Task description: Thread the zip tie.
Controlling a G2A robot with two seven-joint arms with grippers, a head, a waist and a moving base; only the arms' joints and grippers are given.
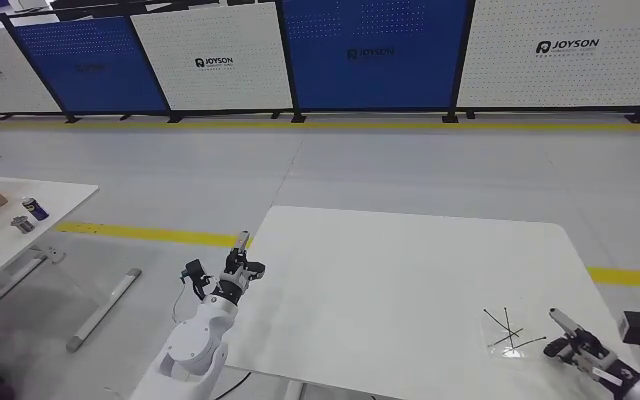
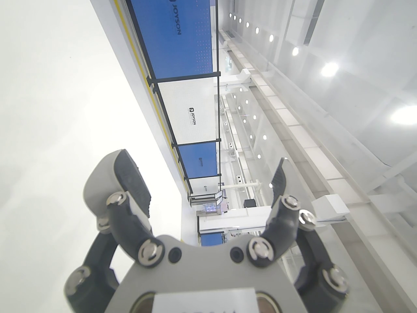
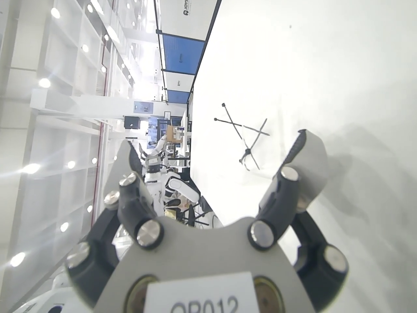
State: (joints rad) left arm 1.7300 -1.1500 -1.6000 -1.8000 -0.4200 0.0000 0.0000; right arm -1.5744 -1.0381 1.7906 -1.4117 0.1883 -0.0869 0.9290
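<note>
Right hand (image 3: 216, 141): released, fingers spread wide, nothing in it. It sits low over the tabletop (image 3: 309, 50) near the right front corner. Zip ties (image 3: 244, 135): a few thin black ones, crossed in a loose pile, flat on the tabletop just ahead of my right fingertips and clear of them. Left hand (image 2: 207, 171): also released and empty, at the tabletop's left edge, well apart from the ties. Beyond the far edge: grey floor with a yellow line (image 1: 150, 234), then blue and white panels (image 1: 375, 50).
</note>
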